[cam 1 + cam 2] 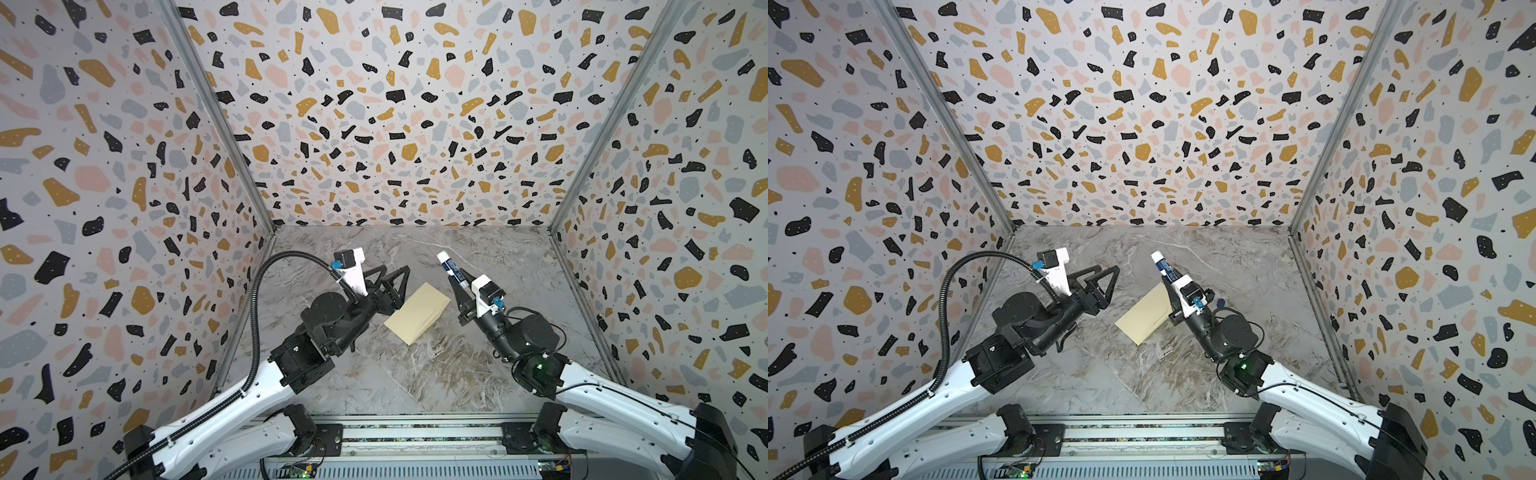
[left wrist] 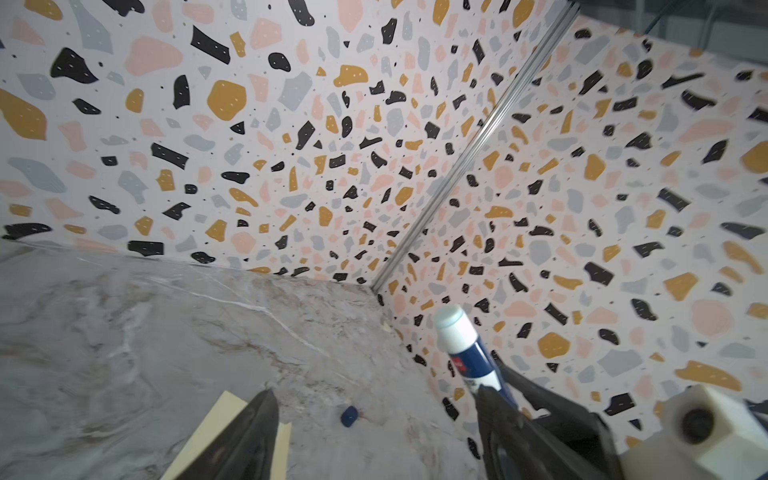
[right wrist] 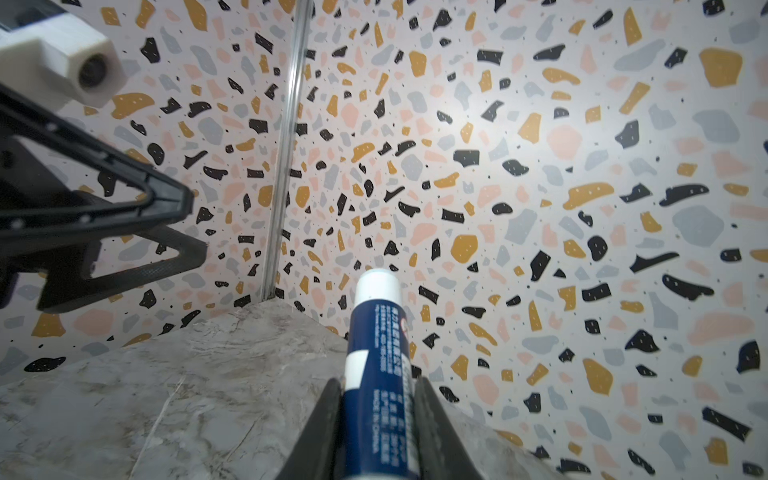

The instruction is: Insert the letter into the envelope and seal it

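The pale yellow envelope lies flat on the marble table, and one corner of it shows in the left wrist view. The letter is out of view. My left gripper hangs open and empty above the envelope's far left corner. My right gripper is shut on a blue-and-white glue stick. The stick's white end points up and away, right of the envelope.
A small dark blue cap lies on the marble table to the right of the envelope, near the right arm. Terrazzo-patterned walls close in the back and both sides. The arms' base rail runs along the front edge.
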